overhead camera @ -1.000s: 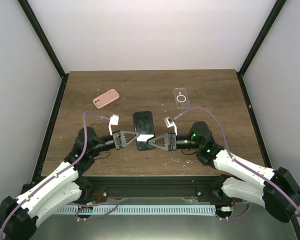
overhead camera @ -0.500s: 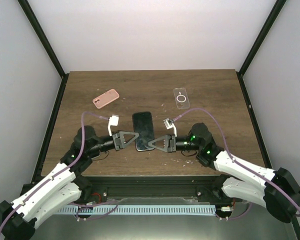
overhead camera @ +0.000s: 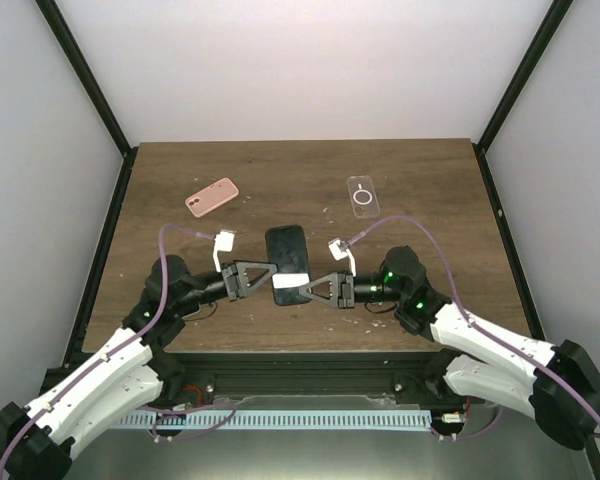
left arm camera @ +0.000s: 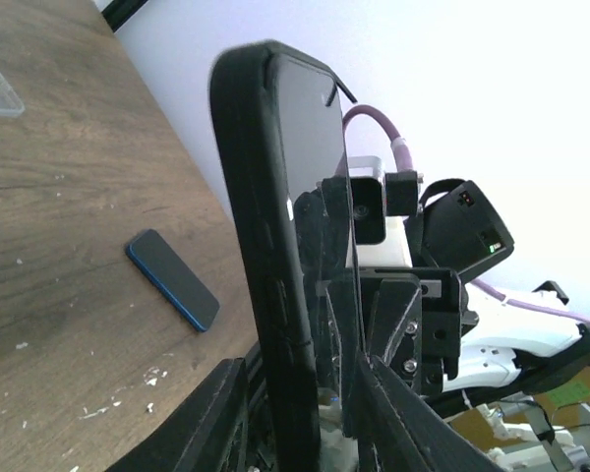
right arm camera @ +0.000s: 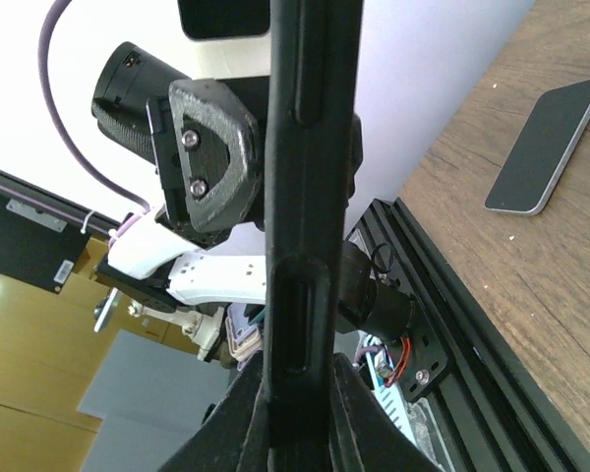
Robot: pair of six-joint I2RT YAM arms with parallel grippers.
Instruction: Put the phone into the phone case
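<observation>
A black phone case (overhead camera: 285,255) hangs above the table's near middle, between both arms. In the left wrist view the phone case (left arm camera: 275,246) stands edge-on with a glossy phone face (left arm camera: 320,147) set in its right side. My right gripper (overhead camera: 289,291) is shut on the case's near end; its jaws press both sides of the case's edge (right arm camera: 305,197) at my right gripper (right arm camera: 300,383). My left gripper (overhead camera: 267,279) is open, and at my left gripper (left arm camera: 300,393) a gap shows on each side of the case.
A pink case (overhead camera: 212,197) lies at the back left and a clear case (overhead camera: 363,196) at the back right. A dark blue-edged slab (left arm camera: 172,293) lies flat on the wood. The same flat dark slab shows beyond the right gripper.
My right gripper has shut on the black case's near end. My left gripper has opened off it and drawn back slightly. The case stays between them.
</observation>
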